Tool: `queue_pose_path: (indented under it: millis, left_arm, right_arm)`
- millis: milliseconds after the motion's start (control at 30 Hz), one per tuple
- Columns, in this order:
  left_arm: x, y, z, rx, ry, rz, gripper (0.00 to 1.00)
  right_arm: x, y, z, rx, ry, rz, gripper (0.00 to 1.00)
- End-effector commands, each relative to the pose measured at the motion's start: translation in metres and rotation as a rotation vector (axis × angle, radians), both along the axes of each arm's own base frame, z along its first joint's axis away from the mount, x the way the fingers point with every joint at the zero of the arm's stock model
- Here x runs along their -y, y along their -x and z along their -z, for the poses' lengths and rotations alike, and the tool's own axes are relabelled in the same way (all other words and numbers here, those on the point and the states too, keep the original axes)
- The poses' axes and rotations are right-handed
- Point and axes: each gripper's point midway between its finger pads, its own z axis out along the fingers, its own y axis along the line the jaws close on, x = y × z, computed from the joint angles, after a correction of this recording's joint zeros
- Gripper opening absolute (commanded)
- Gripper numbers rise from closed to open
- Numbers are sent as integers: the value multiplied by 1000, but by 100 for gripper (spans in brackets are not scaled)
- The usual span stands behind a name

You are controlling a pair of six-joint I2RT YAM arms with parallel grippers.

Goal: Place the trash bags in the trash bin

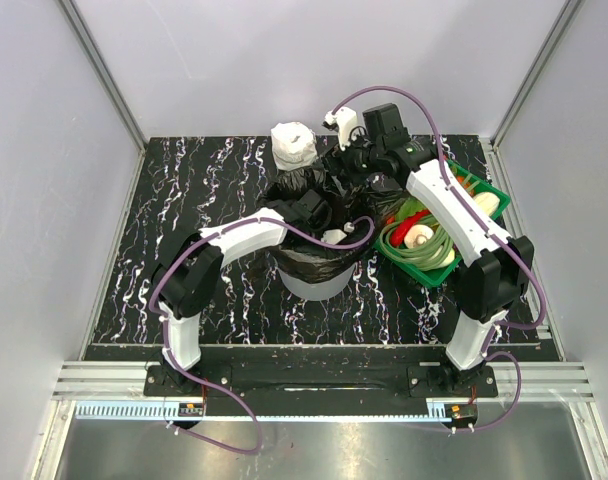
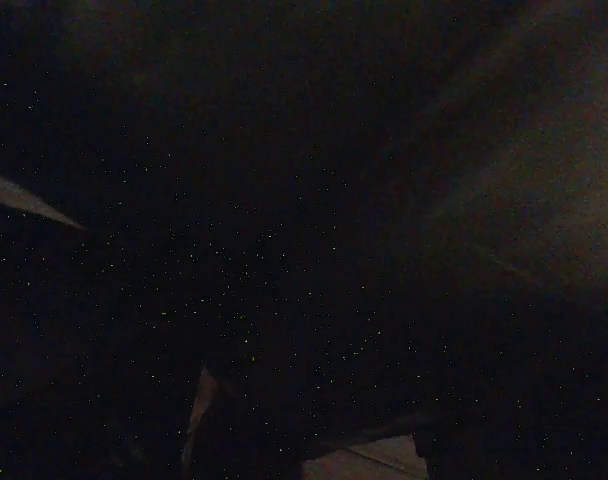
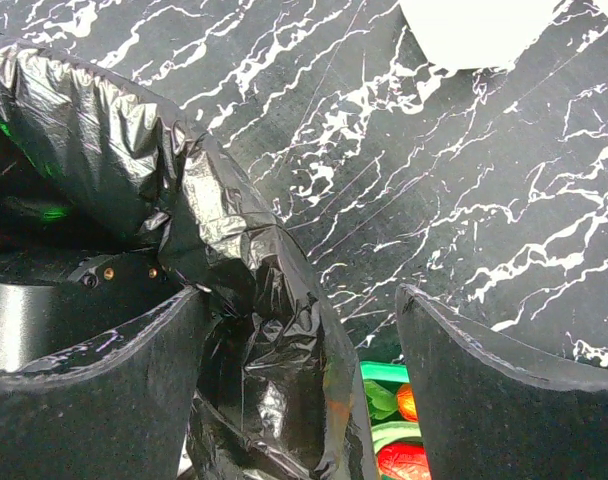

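The light-grey trash bin (image 1: 315,286) stands mid-table. The glossy black trash bag (image 1: 296,186) is draped over its rim and bunched up behind it. My left gripper (image 1: 314,212) reaches down into the bag at the bin's mouth. The left wrist view is almost all dark film (image 2: 304,200), and the fingers do not show. My right gripper (image 1: 346,170) hovers at the bag's far edge. In the right wrist view it (image 3: 299,300) is open wide, and a fold of the bag (image 3: 254,300) rises between the fingers, against the left finger (image 3: 94,380).
A white wrapped roll (image 1: 292,145) sits behind the bin; it also shows in the right wrist view (image 3: 474,25). A green basket (image 1: 425,279) of vegetables stands right of the bin, under the right arm; its rim shows in the right wrist view (image 3: 384,372). The tabletop is black marble (image 1: 184,200).
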Motion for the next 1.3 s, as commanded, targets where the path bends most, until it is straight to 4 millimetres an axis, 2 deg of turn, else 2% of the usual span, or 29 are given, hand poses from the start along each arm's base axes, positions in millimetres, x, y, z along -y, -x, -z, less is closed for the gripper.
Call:
queue_pose_path:
  millis: [0,633,1000,1267]
  left_arm:
    - [-7,5,-6,21,-32,34,76]
    - [-20,10,-10,-10,-105,52,76]
    - [-2,-1,-54,66,13,24,79]
    - [-2,-5,-73,111,54,3,82]
  right_arm:
    - [-4,-2,-22,70,1,0,81]
    - [-6,0,-18,71,30,-7,81]
    - [-2,1,-24,88,40,2,81]
    - [-1,0,-27,91,47,6,81]
